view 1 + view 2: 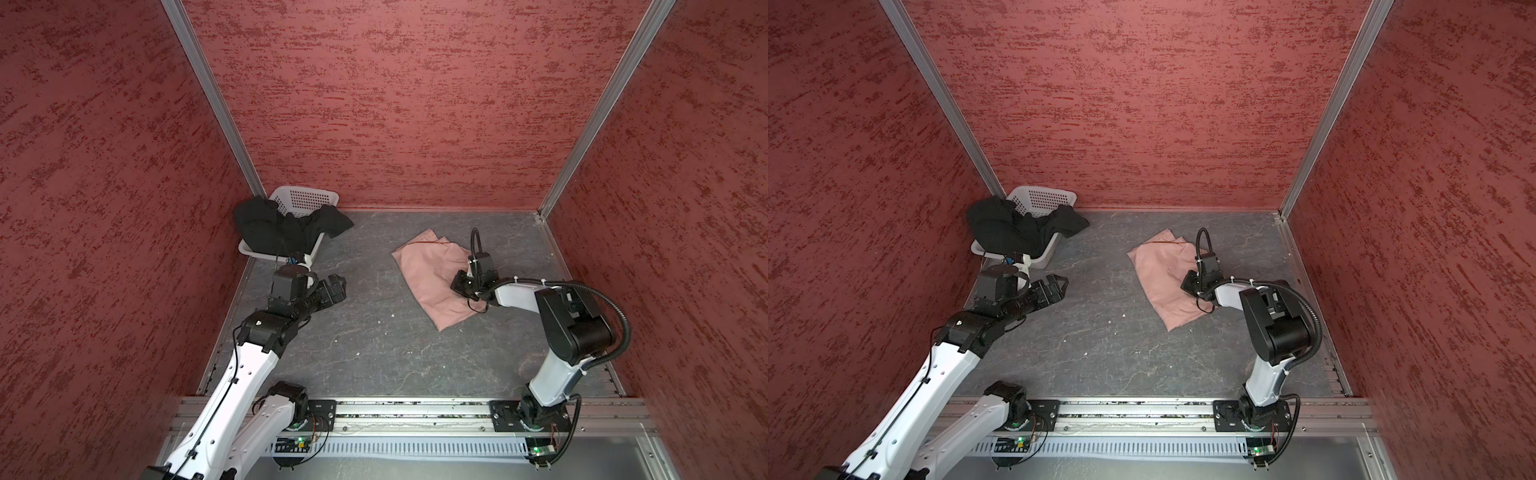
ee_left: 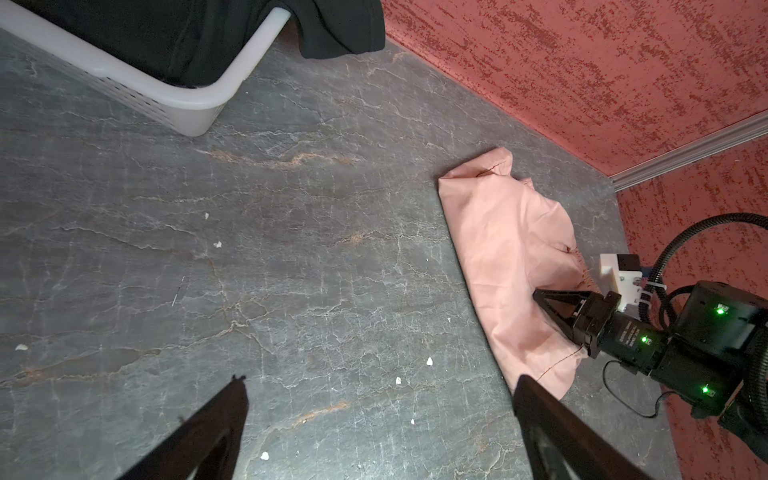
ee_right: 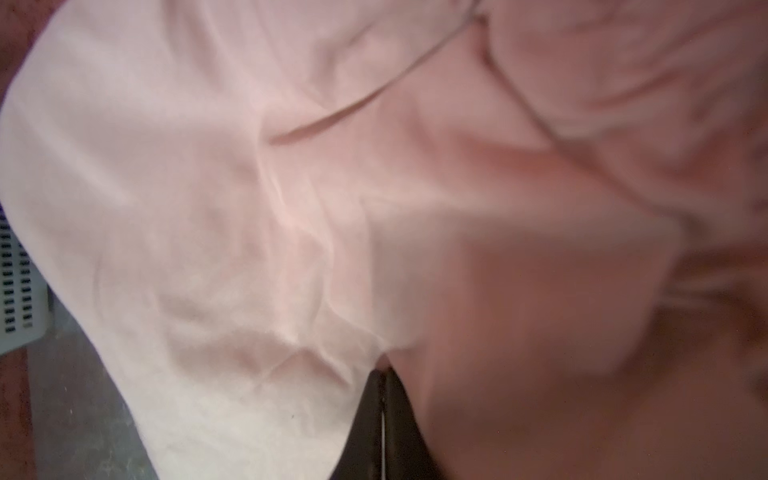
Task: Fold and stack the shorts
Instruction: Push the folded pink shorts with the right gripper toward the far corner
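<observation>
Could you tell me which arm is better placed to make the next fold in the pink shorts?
Probably right: the right gripper is shut on the pink shorts; the left gripper hangs open by the basket, clear of them.

Soft, even light from above fills both top views and leaves only faint shadows on the grey tabletop (image 1: 374, 353). The black shorts (image 1: 266, 228) sink into featureless dark. In the right wrist view the pink shorts (image 3: 208, 208) are close, blurred and smeared.

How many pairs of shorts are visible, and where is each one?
2. The pink shorts lie on the table, pinched by the right gripper. The black shorts hang over the white basket in the far left corner; more may be hidden underneath.
</observation>
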Robot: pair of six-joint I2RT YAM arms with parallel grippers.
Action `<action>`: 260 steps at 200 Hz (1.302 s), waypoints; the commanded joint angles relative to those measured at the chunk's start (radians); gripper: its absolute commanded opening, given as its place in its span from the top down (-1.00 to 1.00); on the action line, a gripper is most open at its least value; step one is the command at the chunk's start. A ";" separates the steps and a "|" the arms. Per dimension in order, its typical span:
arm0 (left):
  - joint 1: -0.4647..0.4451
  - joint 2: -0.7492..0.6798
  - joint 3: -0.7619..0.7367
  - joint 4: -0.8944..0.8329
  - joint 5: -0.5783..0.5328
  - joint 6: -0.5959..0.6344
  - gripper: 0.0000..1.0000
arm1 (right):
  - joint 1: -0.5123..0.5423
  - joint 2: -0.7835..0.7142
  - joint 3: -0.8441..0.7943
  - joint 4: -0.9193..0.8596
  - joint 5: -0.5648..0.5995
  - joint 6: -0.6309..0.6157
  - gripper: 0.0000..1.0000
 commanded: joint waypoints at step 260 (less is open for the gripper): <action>-0.020 0.094 0.043 0.061 0.010 -0.010 -0.99 | -0.120 0.382 0.524 0.030 -0.140 -0.001 1.00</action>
